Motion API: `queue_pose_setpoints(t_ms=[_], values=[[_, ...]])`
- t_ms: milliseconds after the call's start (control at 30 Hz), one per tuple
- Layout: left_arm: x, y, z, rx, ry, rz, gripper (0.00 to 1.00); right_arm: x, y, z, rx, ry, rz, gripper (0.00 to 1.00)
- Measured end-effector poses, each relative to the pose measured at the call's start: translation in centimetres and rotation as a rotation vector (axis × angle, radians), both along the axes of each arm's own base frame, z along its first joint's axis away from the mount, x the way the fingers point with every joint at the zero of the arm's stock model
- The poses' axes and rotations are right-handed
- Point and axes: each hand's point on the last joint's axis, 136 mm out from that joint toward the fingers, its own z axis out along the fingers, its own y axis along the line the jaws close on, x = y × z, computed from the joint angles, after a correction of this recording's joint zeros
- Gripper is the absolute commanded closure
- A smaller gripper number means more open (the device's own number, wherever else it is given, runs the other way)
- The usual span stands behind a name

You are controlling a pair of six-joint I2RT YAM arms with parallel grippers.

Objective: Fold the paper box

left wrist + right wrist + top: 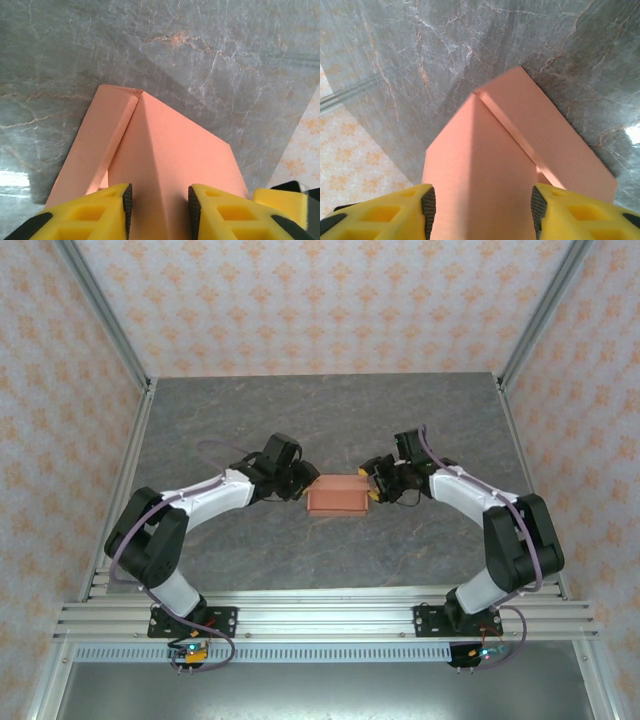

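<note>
yellow fingers [395, 210] of the right gripper [481, 205] straddle the paper box [337, 496], jaws open, not pinching its sides. left gripper [160, 200] sits over a folded ridge at the opposite end; whether its jaws grip, i cannot tell. box rests mid-table [330, 410] between both.

A grey marbled tabletop [330, 410] with pale and rusty veins stands inside a booth. The walls [320, 300] on three sides carry whitish paper printed with orange floral motifs. Aluminium posts [103, 310] rise from the tabletop's far corners, and slotted aluminium rails [320, 615] run along its near edge. A bright glare patch [12, 177] lies on the stone.
</note>
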Motion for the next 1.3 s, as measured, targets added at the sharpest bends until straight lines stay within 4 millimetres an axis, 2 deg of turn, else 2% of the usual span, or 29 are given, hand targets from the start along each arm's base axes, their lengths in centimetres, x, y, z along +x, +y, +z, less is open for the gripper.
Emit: queue_pose_setpoints(t_ms=[67,233,433,600,700,767,833,900,1100,1167,1300], values=[[-0.5,0.8,0.0,0.054,-0.023,-0.028,0.57,-0.7,-0.8,0.3,-0.054,-0.015,0.02,0.36],[-1.5,2.6,0.7,0.183,-0.087,-0.1,0.53,-1.7,-3.1,1.4,-0.23,-0.058,0.094,0.32],[-2.6,3.6,0.1,0.248,-0.108,-0.162,0.52,-2.4,-3.9,2.7,-0.319,-0.109,0.205,0.29],[-3.3,4.3,-0.8,0.298,-0.101,-0.2,0.5,-2.6,-2.8,4.1,-0.34,-0.168,0.314,0.24],[-3.3,4.5,-0.5,0.324,-0.129,-0.231,0.5,-2.1,-0.9,5.7,-0.365,-0.237,0.42,0.23],[-3.2,4.7,-0.4,0.351,-0.146,-0.255,0.5,-1.5,0.5,6.0,-0.388,-0.279,0.486,0.23],[-3.3,4.9,-0.8,0.383,-0.149,-0.282,0.5,-1.4,1.5,5.2,-0.412,-0.287,0.546,0.24],[-3.5,5.2,-1.3,0.409,-0.141,-0.309,0.49,-1.6,1.6,3.1,-0.457,-0.257,0.595,0.24],[-4.3,6.2,-2.0,0.468,-0.129,-0.344,0.4,-4.0,0.0,-3.8,-0.541,-0.1,0.698,0.26],[-4.5,6.7,-1.2,0.495,-0.144,-0.357,0.38,-4.4,-0.2,-4.8,-0.542,-0.075,0.708,0.26],[-4.0,6.3,2.5,0.485,-0.232,-0.371,0.33,-3.9,-0.1,-4.6,-0.551,-0.099,0.703,0.26]])
